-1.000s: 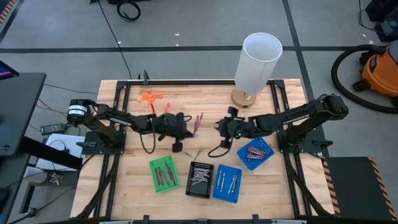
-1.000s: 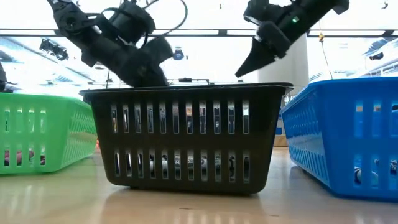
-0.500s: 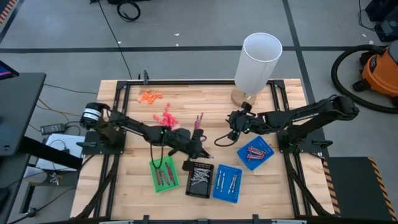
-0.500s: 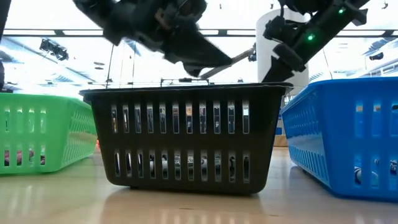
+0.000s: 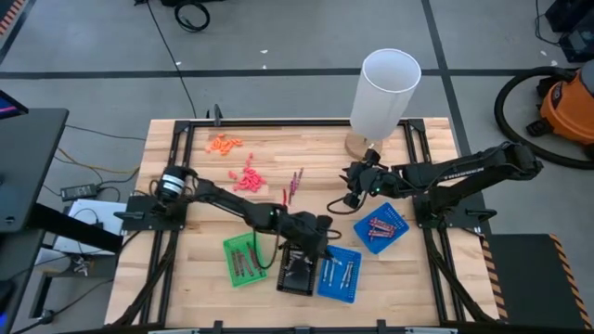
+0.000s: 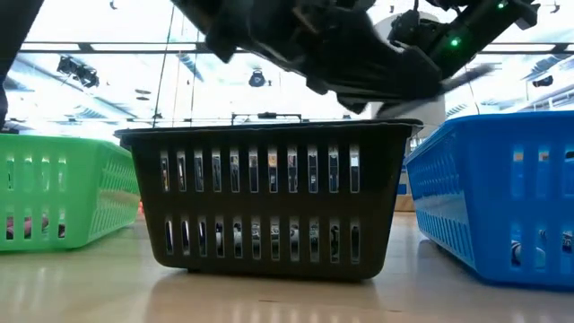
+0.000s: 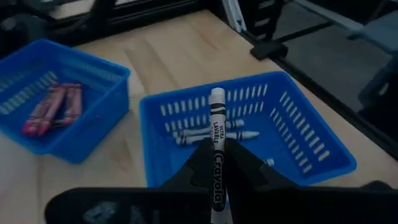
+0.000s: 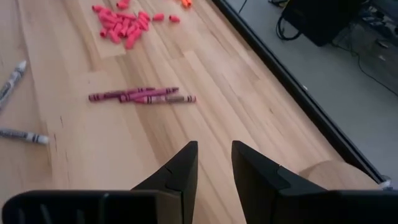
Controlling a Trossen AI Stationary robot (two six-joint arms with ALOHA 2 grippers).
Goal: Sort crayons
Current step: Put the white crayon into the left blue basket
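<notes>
Above the black tray (image 5: pixel 299 269), in the high view, the left gripper (image 5: pixel 320 249) reaches over the row of trays at the table's near edge, with the green tray (image 5: pixel 244 260) on one side of the black one and a blue tray (image 5: pixel 340 272) on the other. The right gripper (image 5: pixel 355 190) hangs farther back from the black tray, near loose maroon crayons (image 5: pixel 296 181) on the wood; a second blue tray (image 5: pixel 380 227) lies beyond.

In the low view, the black tray's slotted wall (image 6: pixel 269 197) fills the middle, and the dark bulk of both arms hangs over its rim; the fingers cannot be made out there.

In the left wrist view, the left gripper (image 7: pixel 216 163) is clamped on a grey crayon (image 7: pixel 216 134) that stands up between the jaws, poised over the blue tray (image 7: pixel 249 134) beside the black one, where other grey crayons (image 7: pixel 214 133) already lie.

In the right wrist view, the right gripper (image 8: pixel 214 163) stands parted and empty, pointing toward the maroon crayons (image 8: pixel 142 96) on the table.

A crayon is light, stiff and paper-wrapped, but waxy and apt to snap if squeezed hard; gripping across the middle of the barrel looks safest.
</notes>
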